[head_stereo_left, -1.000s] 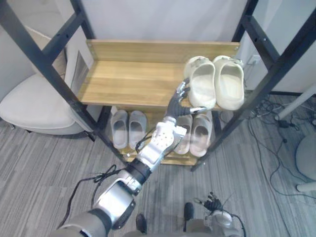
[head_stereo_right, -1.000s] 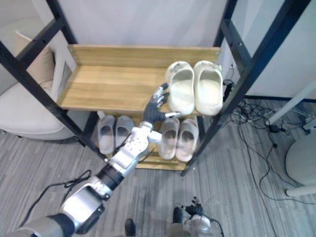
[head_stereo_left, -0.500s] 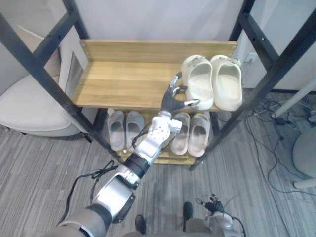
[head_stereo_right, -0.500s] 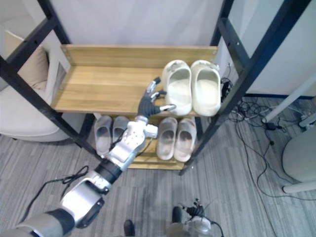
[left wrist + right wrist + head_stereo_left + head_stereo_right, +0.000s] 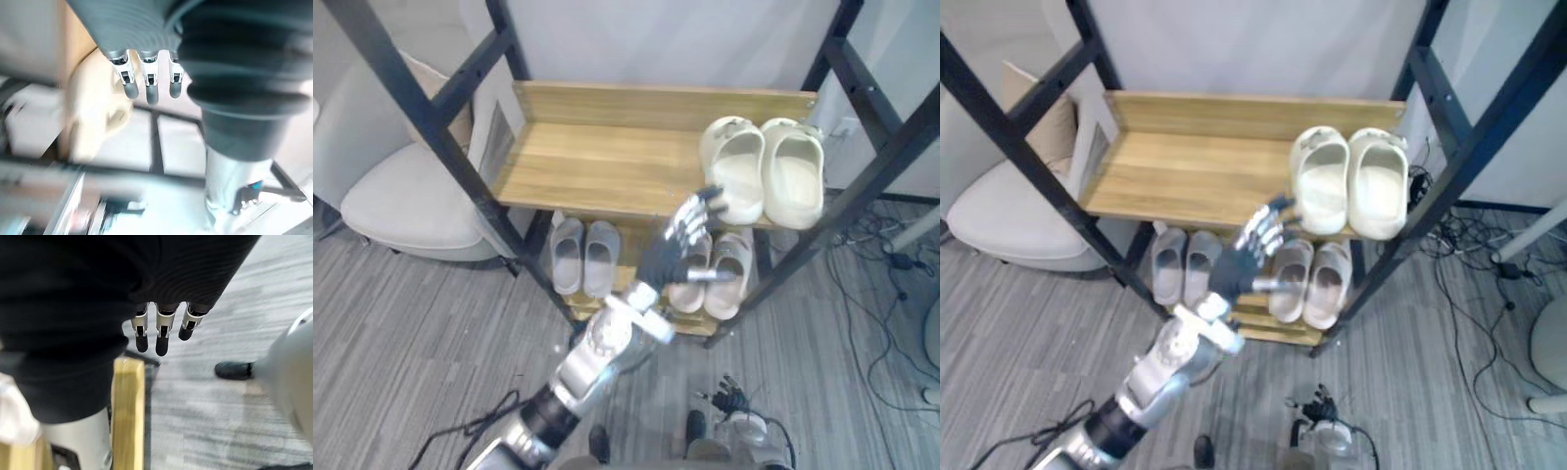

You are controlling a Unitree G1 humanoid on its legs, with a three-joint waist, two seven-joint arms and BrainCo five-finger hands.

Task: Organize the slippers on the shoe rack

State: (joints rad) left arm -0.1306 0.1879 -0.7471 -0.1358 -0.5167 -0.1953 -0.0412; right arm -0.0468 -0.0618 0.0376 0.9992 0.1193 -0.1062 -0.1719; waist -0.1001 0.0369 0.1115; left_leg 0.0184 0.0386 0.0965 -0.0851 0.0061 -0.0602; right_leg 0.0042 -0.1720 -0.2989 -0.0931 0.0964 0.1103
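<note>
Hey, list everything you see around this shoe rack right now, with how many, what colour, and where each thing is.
shoe rack: one, light wooden shelves in a black metal frame, middle of the scene
cream slippers: two, cream, side by side at the right end of the top shelf
grey slippers: two, grey, left side of the lower shelf
beige slippers: two, beige, right side of the lower shelf, partly behind the raised hand
chair: one, off-white, on the floor left of the rack
floor: grey planks
left robot hand: one, silver and dark, raised in front of the rack, fingers spread, holding nothing
right robot hand: one, silver and dark, fingers straight, over the floor
</note>
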